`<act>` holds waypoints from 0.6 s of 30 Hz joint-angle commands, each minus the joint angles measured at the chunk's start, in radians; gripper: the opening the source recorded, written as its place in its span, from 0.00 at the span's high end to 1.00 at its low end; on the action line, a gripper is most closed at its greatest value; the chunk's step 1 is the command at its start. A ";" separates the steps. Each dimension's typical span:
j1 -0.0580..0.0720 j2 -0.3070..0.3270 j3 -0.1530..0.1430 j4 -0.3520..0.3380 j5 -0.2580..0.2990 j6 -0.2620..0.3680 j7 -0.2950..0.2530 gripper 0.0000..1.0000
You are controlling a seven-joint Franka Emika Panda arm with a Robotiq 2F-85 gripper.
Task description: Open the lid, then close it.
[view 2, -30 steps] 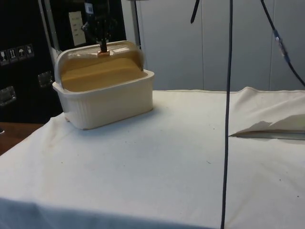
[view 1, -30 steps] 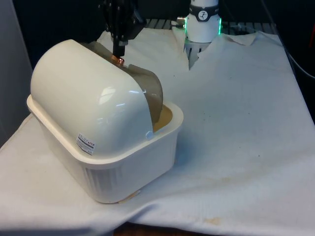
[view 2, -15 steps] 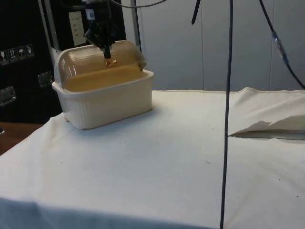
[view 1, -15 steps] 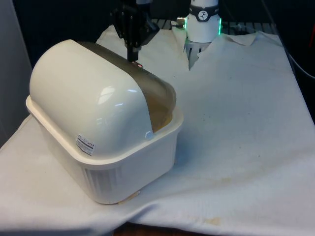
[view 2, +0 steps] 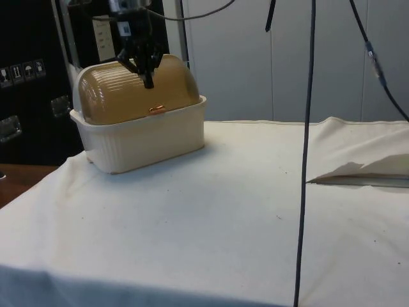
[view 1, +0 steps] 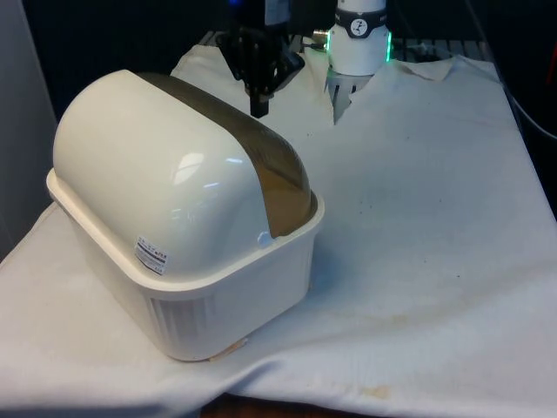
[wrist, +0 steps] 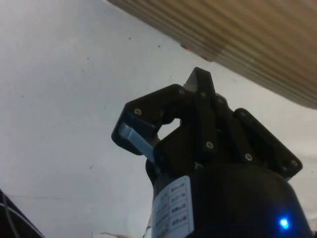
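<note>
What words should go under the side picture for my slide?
The gripper hangs just above the bread box's brown roll-top lid, which is shut down to the rim.

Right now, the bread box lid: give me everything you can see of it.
The lid is a curved, ribbed roll-top of translucent brownish plastic, fully rolled down so that its lower edge meets the rim of the cream bread box. A small copper-coloured handle sits near that lower edge. In the front view, the lid emerges from under the box's opaque cream dome. The gripper hangs over the lid's upper curve, off the handle; contact with the lid cannot be judged.
</note>
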 commanded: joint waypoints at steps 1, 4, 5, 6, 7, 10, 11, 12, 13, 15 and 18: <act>0.002 -0.004 0.002 -0.006 0.000 -0.002 0.000 1.00; 0.013 -0.026 0.008 -0.033 -0.001 -0.003 0.004 1.00; 0.015 -0.030 0.009 -0.038 -0.002 -0.004 0.005 1.00; 0.017 -0.034 0.011 -0.044 -0.003 -0.005 0.006 1.00; 0.021 -0.043 0.014 -0.056 -0.004 -0.007 0.008 1.00; 0.025 -0.051 0.017 -0.067 -0.005 -0.007 0.009 1.00; 0.027 -0.055 0.019 -0.073 -0.005 -0.007 0.010 1.00; 0.029 -0.060 0.020 -0.078 -0.005 -0.007 0.010 1.00; 0.032 -0.068 0.024 -0.089 -0.006 -0.007 0.011 1.00; 0.034 -0.071 0.026 -0.094 -0.006 -0.007 0.011 1.00; 0.032 -0.072 0.033 -0.096 -0.005 -0.012 0.007 1.00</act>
